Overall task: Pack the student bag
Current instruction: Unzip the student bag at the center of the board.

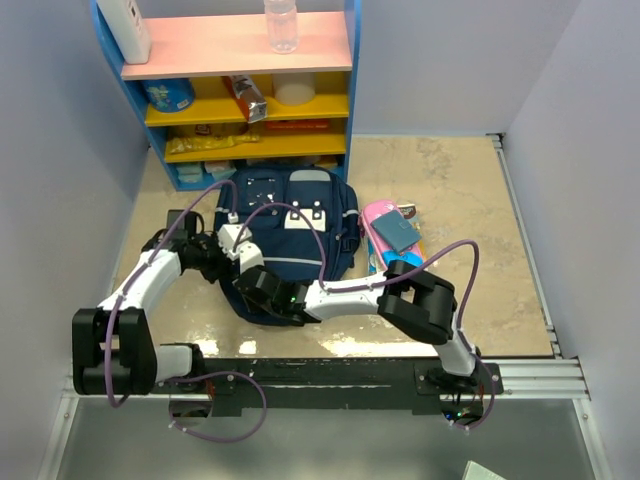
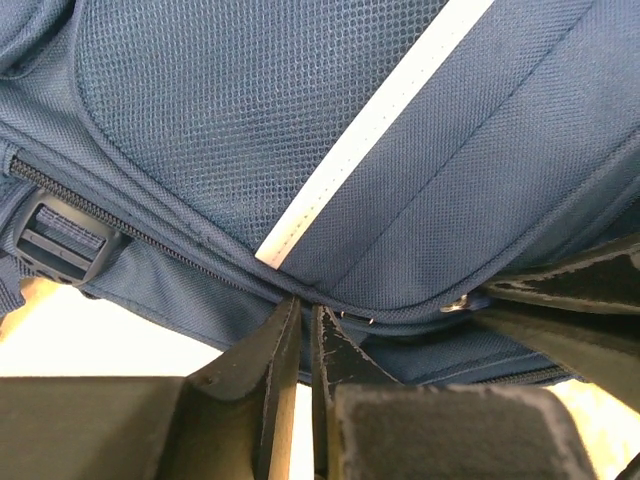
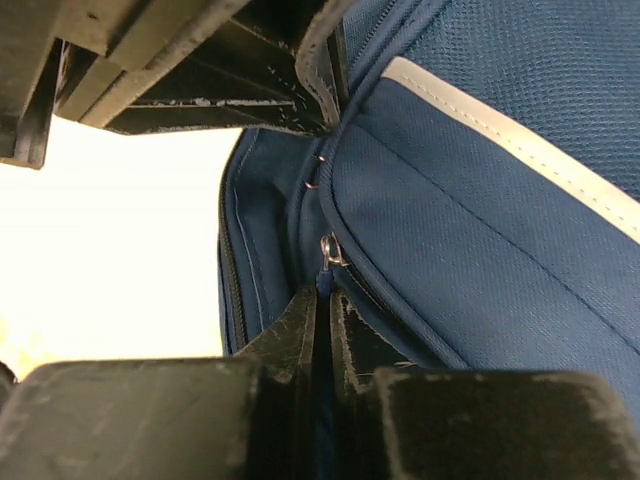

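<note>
Student bag [image 1: 290, 245] lies flat on the counter [image 1: 450, 200], left of centre, with its top toward the far edge under the shelf unit [image 1: 355, 80] and its bottom toward the near edge where my arms are bolted. Both arms work its lower left corner. Right claw [image 3: 325, 300] is closed on the zip pull [image 3: 327, 252], the tab nipped between the pads and the slider just clear of the tips. Left claw [image 2: 305, 325] has its fingers drawn nearly together at the seam below the mesh panel. I read it as pinching a fold of the bag, though the fabric between the tips is hard to make out. I judge the step in hand to be opening a zip pocket so that packing can start. To do it well I'd keep the left pinch firm as an anchor close to the slider, draw the right claw along the line of the zip rather than away from the cloth, and go slowly round the corner curve. If the bag drags across the counter, I'd re-seat the anchor. Count: one bag, one pink pencil case [image 1: 376, 216] just right of it toward the right edge, one clear bottle [image 1: 282, 25] on the shelf top, one buckle [image 2: 50, 240], and two claws, both engaged.
</note>
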`<state>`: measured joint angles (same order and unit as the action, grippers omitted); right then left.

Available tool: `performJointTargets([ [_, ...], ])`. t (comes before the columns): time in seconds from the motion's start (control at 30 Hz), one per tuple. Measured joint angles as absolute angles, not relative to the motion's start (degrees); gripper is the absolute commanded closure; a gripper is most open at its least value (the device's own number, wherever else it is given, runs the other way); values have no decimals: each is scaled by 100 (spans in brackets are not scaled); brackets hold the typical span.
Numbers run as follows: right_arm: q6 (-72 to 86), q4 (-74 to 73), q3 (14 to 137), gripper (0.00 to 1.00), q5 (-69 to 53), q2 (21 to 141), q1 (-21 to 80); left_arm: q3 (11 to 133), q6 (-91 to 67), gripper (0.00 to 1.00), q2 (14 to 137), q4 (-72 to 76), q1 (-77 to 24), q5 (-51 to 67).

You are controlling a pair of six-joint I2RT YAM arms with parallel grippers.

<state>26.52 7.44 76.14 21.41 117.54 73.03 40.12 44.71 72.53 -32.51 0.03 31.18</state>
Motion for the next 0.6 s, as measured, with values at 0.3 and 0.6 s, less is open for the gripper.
performJointTargets([
  [0.3,2578,760,7085,35,1852,10796,7240,4377,4860,78,7481,-3791,331,3806],
  [0.6,2834,-204,6230,24,1667,7876,6510,5478,5463,60,7544,-4687,1059,4047],
])
